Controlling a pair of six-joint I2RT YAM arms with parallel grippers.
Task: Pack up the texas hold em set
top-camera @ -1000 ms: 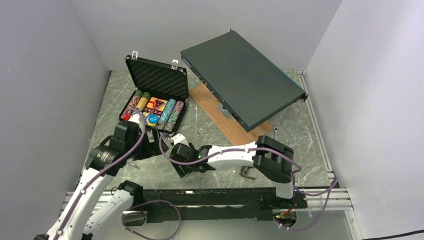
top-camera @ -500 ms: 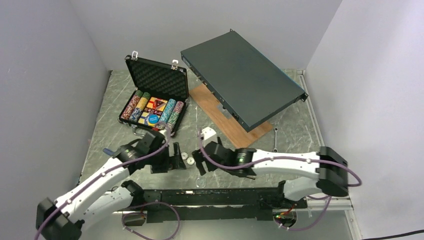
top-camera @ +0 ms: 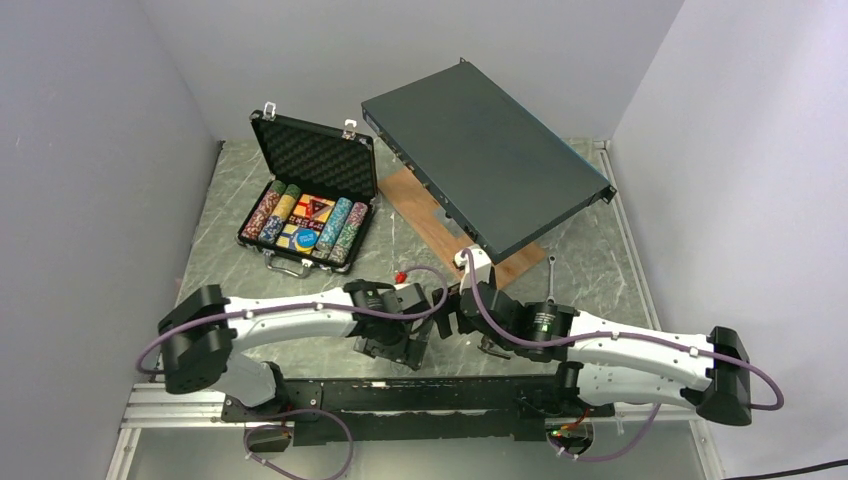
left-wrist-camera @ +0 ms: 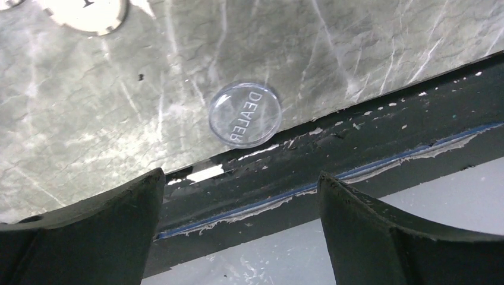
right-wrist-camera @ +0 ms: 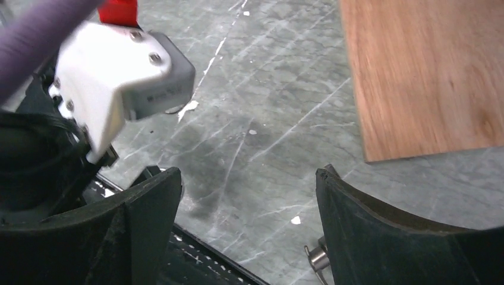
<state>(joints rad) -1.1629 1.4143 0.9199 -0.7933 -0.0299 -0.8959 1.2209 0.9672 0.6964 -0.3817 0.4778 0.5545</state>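
The small black briefcase (top-camera: 308,205) lies open at the far left of the grey marbled table (top-camera: 600,260). Its lid lined with grey egg-crate foam (top-camera: 318,155) stands up behind it. Rows of multicoloured chips (top-camera: 340,228) fill its tray on either side of a middle compartment holding small coloured pieces. Well away from the case, a clear round disc lettered DEALER (left-wrist-camera: 244,114) lies flat on the marble, right against the black rail (left-wrist-camera: 356,148) at the table's near edge. A white disc (left-wrist-camera: 89,10) lies near it, cut off by the top of the left wrist view.

The left gripper (left-wrist-camera: 241,178) hangs over the clear disc with its fingers spread wide, holding nothing and not touching the disc. The right gripper (right-wrist-camera: 248,178) is close beside the left wrist, also spread and empty, above bare marble near the corner of a brown wooden board (right-wrist-camera: 428,77). A large flat dark-grey metal box (top-camera: 485,160) rests tilted across the board's far end.
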